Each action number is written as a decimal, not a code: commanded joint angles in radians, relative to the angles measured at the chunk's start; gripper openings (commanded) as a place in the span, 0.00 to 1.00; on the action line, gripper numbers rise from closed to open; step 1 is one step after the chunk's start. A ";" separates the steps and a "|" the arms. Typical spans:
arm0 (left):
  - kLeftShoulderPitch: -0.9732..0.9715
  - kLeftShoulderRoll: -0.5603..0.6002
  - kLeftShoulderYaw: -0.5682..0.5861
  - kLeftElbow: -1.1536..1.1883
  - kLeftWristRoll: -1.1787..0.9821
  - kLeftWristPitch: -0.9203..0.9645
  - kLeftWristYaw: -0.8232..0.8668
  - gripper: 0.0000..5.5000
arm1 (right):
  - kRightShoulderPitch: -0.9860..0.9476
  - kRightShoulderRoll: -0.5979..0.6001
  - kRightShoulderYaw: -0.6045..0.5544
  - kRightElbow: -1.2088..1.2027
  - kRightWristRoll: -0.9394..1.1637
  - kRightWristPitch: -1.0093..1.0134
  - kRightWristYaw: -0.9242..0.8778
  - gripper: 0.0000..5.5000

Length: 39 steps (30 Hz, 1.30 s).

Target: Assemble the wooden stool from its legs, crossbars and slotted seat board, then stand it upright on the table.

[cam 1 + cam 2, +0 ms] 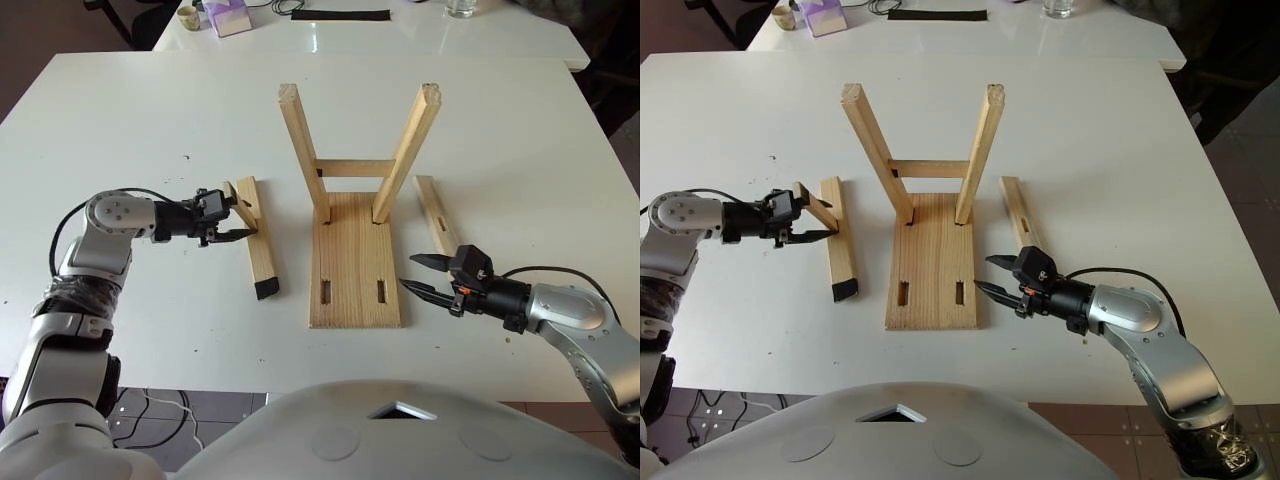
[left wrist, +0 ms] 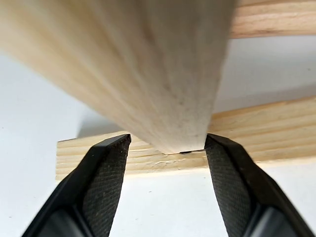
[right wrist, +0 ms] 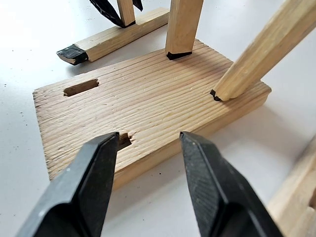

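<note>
Pale, straight-grained wooden seat board (image 1: 355,262), black-tipped loose leg (image 1: 259,252), plain white table (image 1: 130,130).

The white table (image 1: 120,120) bears the seat board (image 1: 355,290), a left leg (image 1: 262,255) and, seemingly, a right leg (image 1: 436,213).

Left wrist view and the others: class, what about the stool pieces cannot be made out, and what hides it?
Left wrist view: the wooden piece between the fingers of the left gripper is cut off by the frame edges.
Right wrist view: the near slot in the seat board is partly behind a finger of the right gripper.
Eye views: how deep the upright legs sit is hidden inside the board.
</note>
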<state>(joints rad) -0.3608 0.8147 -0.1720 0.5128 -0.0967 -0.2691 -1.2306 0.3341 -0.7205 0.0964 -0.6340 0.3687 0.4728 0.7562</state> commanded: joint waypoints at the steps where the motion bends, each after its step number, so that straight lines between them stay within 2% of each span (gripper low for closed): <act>1: -0.060 0.045 0.053 0.025 -0.009 0.045 -0.012 0.50 | 0.003 -0.006 -0.009 -0.002 -0.012 -0.013 -0.001 0.41; 4: 0.061 0.112 0.124 -0.104 -0.072 0.192 -0.021 0.50 | 0.040 -0.010 -0.032 -0.020 -0.010 -0.019 -0.006 0.41; 9: 0.434 0.168 0.279 -0.552 -0.220 0.626 0.072 0.50 | 0.168 0.009 -0.078 -0.073 -0.021 -0.040 -0.050 0.41; 11: 0.526 0.125 0.318 -0.754 -0.290 0.861 0.188 0.54 | 0.202 0.026 -0.077 -0.089 -0.033 -0.044 -0.076 0.41; 14: 0.548 -0.011 0.344 -0.948 -0.326 1.133 0.423 0.64 | 0.192 0.041 -0.061 -0.100 -0.040 -0.037 -0.099 0.41; 18: 0.503 -0.184 0.378 -1.050 -0.315 1.391 0.649 0.64 | 0.188 0.050 -0.051 -0.119 -0.041 -0.028 -0.117 0.41; 24: 0.441 -0.378 0.442 -1.179 -0.323 1.681 0.828 0.64 | 0.196 0.038 -0.029 -0.135 -0.052 -0.019 -0.117 0.41; 30: 0.314 -0.459 0.424 -1.163 -0.294 1.785 0.924 0.64 | 0.156 0.037 -0.007 -0.110 -0.065 -0.014 -0.112 0.41; 39: 0.324 -0.414 0.333 -1.073 -0.244 1.731 0.969 0.64 | 0.135 0.049 0.022 -0.090 -0.080 -0.023 -0.119 0.41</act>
<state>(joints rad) -0.0622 0.3711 0.1870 -0.6079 -0.3658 1.4666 -0.2778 0.4742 -0.6727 0.1151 -0.7273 0.2986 0.4501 0.6429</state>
